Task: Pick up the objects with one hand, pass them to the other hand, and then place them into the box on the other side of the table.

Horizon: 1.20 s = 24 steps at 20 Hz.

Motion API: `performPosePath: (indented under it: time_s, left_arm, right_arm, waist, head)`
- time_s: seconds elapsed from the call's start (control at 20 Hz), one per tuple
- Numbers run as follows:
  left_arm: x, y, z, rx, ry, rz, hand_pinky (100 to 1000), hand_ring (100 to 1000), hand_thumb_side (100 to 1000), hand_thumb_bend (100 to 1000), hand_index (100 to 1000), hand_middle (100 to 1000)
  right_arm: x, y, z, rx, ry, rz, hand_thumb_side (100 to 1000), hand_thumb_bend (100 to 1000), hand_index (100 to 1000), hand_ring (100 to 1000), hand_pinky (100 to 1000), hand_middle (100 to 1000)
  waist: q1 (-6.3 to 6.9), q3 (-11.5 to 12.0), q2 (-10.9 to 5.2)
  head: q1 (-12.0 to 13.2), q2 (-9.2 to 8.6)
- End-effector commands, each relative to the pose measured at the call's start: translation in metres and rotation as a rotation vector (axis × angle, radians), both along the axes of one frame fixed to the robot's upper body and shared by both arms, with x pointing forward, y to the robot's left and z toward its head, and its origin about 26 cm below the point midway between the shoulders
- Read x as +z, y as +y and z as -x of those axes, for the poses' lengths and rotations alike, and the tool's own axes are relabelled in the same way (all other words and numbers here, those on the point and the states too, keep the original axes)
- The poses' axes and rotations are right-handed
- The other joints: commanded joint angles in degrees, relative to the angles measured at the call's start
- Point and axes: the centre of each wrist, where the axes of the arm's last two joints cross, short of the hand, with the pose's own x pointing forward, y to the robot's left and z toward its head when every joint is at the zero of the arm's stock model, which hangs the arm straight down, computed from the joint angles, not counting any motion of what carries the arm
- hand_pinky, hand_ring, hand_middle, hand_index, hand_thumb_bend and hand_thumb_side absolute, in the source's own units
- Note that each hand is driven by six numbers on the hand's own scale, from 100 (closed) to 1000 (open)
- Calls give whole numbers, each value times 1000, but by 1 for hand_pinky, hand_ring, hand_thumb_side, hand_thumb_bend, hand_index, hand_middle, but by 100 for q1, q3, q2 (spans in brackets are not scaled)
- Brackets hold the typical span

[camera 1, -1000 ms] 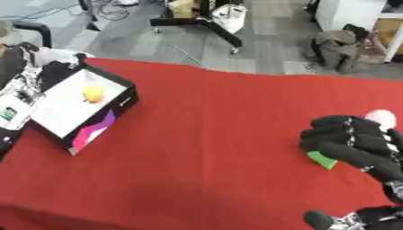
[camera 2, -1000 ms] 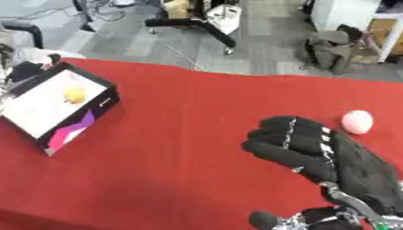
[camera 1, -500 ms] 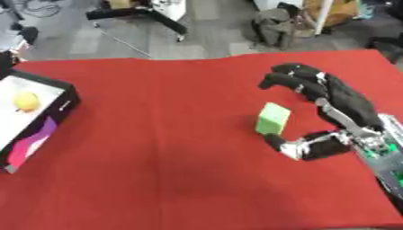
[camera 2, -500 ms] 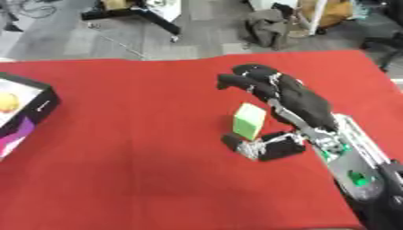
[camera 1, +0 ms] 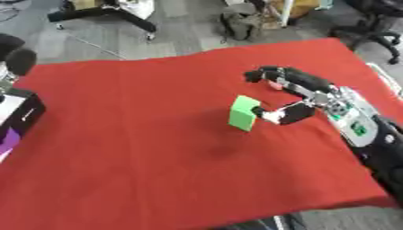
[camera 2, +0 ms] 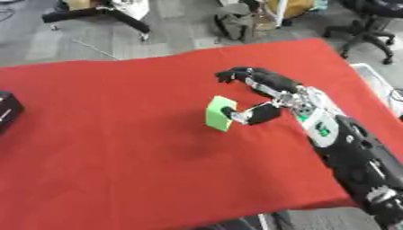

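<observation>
The robot's right hand [camera 2: 264, 96], black with silver joints, reaches in from the right side over the counter, its fingers [camera 2: 240, 74] curved forward in an arch and its thumb [camera 2: 250, 114] stretched out to the left. The tip of the thumb touches the right face of a small bright green rectangular block [camera 1: 243, 112]; the curved fingers arch above and behind the block, apart from it, so the hand stands about half open with only the thumb in contact. Whether the block rests on the cloth or is raised a little off it cannot be told; a faint shadow lies on the cloth just below and to the left of it. The block sits somewhat right of the middle of the counter [camera 1: 134, 148], which is covered with a red cloth. The hand's forearm [camera 2: 354, 152], black with a silver section bearing a small green mark, runs off toward the lower right corner. Well apart, at the far left edge of the counter, the corner of a black box with white and purple sides [camera 1: 17, 117] shows. The left hand is only partly to be seen, at the far left edge above the box.
</observation>
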Motion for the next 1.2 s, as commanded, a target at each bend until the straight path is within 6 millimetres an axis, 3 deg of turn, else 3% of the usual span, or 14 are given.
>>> performPosePath:
  time_s: [0.05, 0.7, 0.75, 0.9, 1.05, 1.2]
  left_arm:
    - [6, -7, 2, -68, -27, -20, 887, 701, 598, 638, 657, 556]
    - [2, -18, 2, -131, -5, -27, 889, 701, 607, 636, 658, 555]
    - [1, -18, 2, -131, -3, -27, 890, 701, 609, 634, 658, 555]
    - [0, -17, 2, -128, 4, -26, 889, 700, 615, 631, 658, 554]
    - [-1, -15, 3, -113, 13, -34, 890, 699, 623, 625, 657, 552]
    - [-3, -13, 3, -89, 50, -32, 892, 694, 636, 618, 652, 545]
  right_arm:
    - [4, -9, -11, -74, -3, 34, 609, 312, 971, 835, 988, 843]
    - [-22, 5, -23, -85, 22, 227, 627, 347, 983, 840, 963, 842]
    - [-20, 6, -24, -85, 7, 223, 502, 314, 891, 772, 914, 608]
    - [-11, 9, -22, -89, -118, 153, 412, 284, 797, 702, 879, 480]
    - [9, 20, -17, -45, -293, 20, 350, 270, 756, 662, 846, 442]
    - [45, 49, 0, 105, -517, -156, 281, 301, 758, 659, 790, 451]
  waist:
    - [8, 30, -103]
    - [31, 152, -92]
    - [30, 156, -91]
    - [24, 156, -89]
    - [17, 136, -89]
    - [13, 103, -78]
  head:
    - [-111, -41]
    - [-225, -24]
    - [-225, -20]
    - [-212, -14]
    - [-151, 12]
    - [78, 37]
